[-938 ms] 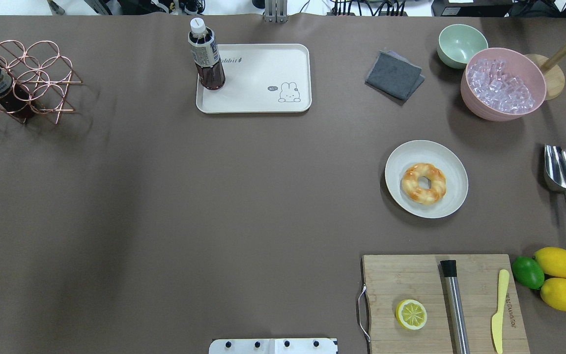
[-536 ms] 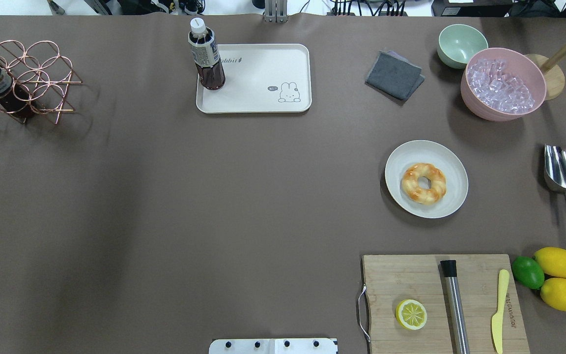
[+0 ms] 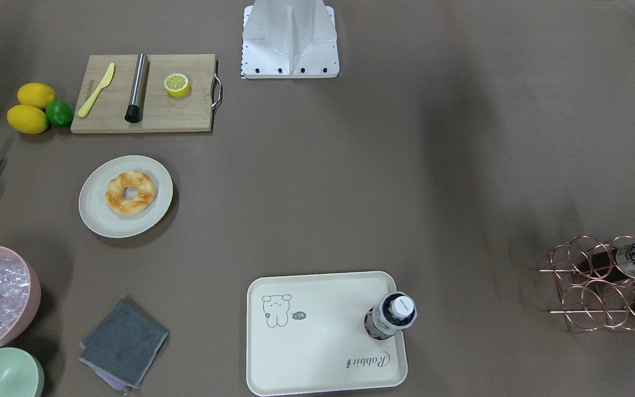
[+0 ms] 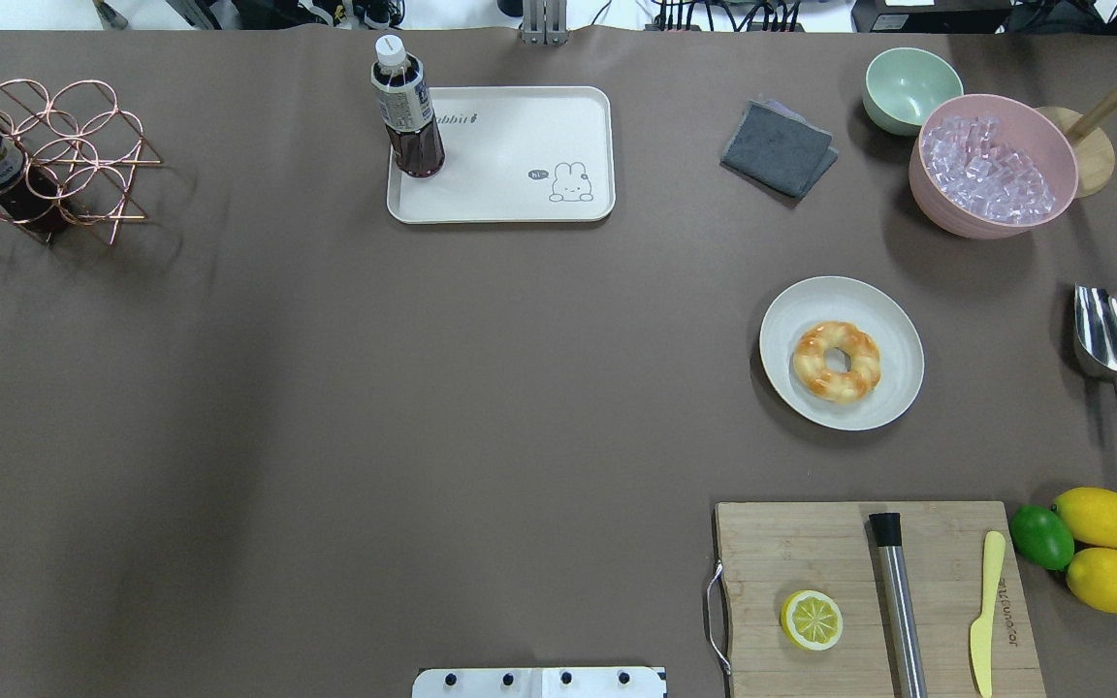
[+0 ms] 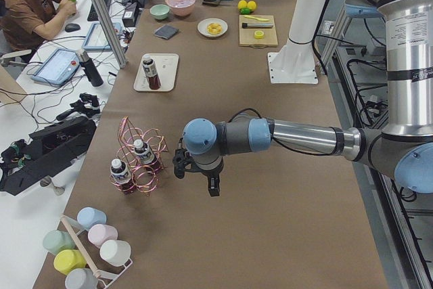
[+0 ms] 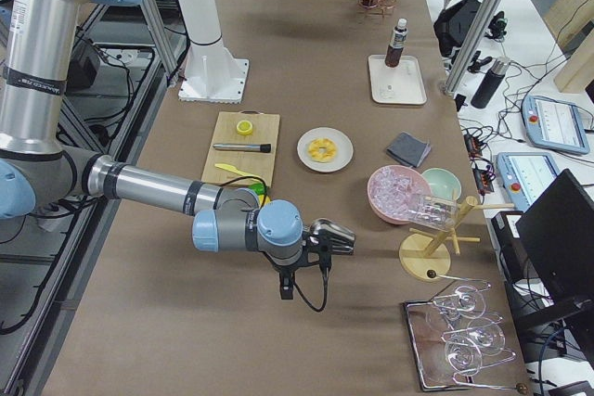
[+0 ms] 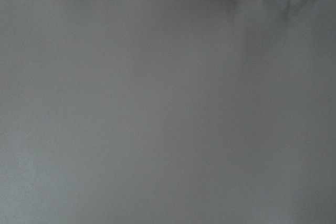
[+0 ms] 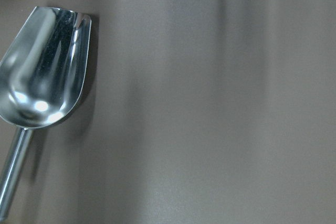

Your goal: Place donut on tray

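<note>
The donut [image 4: 837,362] is golden-orange, twisted and ring-shaped. It lies on a round pale plate [image 4: 883,310] at the table's right; it also shows in the front view [image 3: 130,192]. The cream tray [image 4: 520,145] with a rabbit drawing sits at the far middle, a brown bottle [image 4: 406,111] upright on its left corner. My left gripper [image 5: 197,172] shows only in the left side view, over bare table near the copper rack. My right gripper [image 6: 304,271] shows only in the right side view, near the steel scoop. I cannot tell whether either is open or shut.
A cutting board [image 4: 791,553] with a halved lemon [image 4: 812,619], a steel muddler and a yellow knife lies front right. Lemons and a lime [image 4: 1040,536], a scoop [image 4: 1111,339], a pink ice bowl [image 4: 993,165], a green bowl, a grey cloth [image 4: 778,147] and a copper rack [image 4: 45,160] stand around.
</note>
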Controlling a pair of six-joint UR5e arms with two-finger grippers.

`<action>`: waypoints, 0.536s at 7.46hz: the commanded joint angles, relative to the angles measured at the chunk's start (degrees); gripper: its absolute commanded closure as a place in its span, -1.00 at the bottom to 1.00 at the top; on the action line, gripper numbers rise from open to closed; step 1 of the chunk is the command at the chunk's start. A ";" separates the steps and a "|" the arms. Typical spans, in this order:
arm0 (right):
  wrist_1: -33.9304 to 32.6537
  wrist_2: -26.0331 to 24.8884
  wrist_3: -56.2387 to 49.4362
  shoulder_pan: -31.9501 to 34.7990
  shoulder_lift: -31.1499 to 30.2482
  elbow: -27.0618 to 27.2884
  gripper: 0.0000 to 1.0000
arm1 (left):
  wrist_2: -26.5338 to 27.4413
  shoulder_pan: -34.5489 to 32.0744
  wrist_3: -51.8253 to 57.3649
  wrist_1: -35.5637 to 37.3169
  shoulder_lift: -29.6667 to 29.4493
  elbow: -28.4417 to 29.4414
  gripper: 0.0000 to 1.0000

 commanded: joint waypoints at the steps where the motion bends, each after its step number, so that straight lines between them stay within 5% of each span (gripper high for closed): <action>1: -0.04 0.09 0.00 0.00 -0.38 0.04 -0.98 | 0.03 -0.01 -0.02 0.00 0.05 -0.16 -0.96; 4: 0.04 0.00 0.00 0.00 -0.38 -0.22 -0.98 | 0.03 -0.01 -0.02 0.00 0.23 -0.16 -0.96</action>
